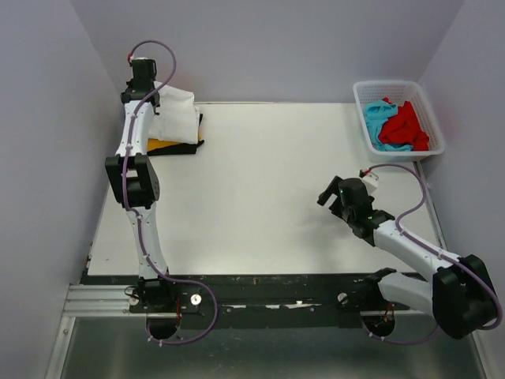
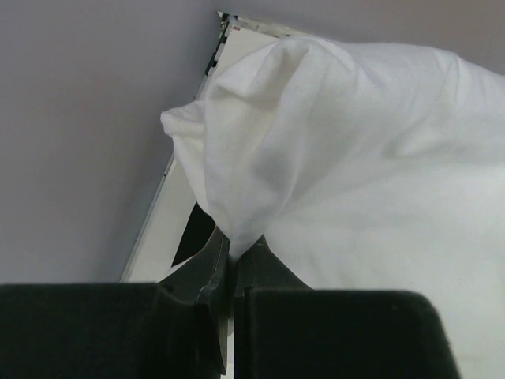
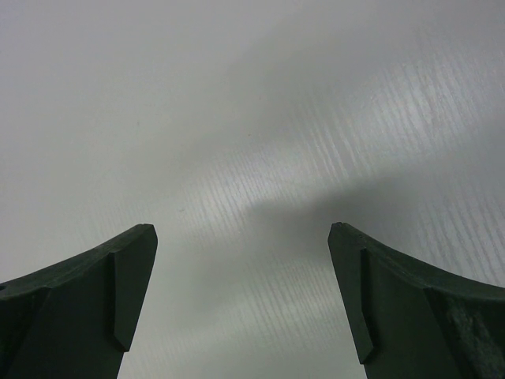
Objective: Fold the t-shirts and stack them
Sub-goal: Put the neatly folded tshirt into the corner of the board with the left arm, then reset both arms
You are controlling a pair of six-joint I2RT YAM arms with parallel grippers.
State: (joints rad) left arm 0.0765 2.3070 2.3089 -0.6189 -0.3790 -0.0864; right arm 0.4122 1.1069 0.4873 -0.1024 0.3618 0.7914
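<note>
pinching a bunched fold of the white t-shirt (image 2: 355, 158), your left gripper (image 2: 234, 257) is clamped tight on the cloth at the far left corner of the bench (image 1: 252, 197). the white shirt lies over the orange t-shirt (image 1: 158, 144) and black t-shirt (image 1: 200, 126) there. your right gripper (image 3: 243, 229) hangs with jaws spread wide just above the bare bench on the right side. the red t-shirt (image 1: 409, 126) and turquoise t-shirt (image 1: 377, 130) sit crumpled together in the basket (image 1: 387, 85) at the far right corner

white table (image 1: 260, 197); folded shirt pile (image 1: 180, 126) at its far left corner; lattice basket (image 1: 392, 83) at far right
</note>
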